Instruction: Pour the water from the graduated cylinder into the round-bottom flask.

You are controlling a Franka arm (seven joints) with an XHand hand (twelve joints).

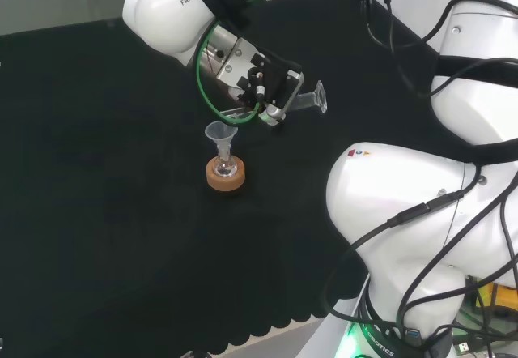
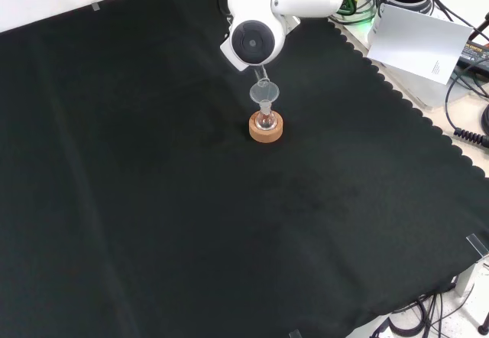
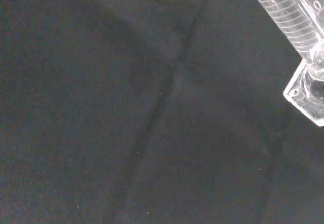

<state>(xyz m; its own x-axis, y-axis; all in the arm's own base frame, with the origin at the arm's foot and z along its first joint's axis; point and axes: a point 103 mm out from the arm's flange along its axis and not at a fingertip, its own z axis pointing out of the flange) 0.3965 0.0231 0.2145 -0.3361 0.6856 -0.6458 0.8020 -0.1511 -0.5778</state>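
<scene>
Cylinder [image 3: 296, 19], tipped near horizontal, its mouth over the funnel [image 1: 220, 134]; hand [image 1: 263, 83] curled around it. Funnel sits in flask [image 1: 225, 166] on cork ring [image 1: 226, 176], mid-table [image 2: 153, 200].

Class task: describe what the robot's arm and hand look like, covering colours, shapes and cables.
The arm has smooth, rounded glossy white links, with black cables looped along them and a round grey cap at one joint. The hand is black and white with boxy parts, and a green cable curves round its wrist.
</scene>
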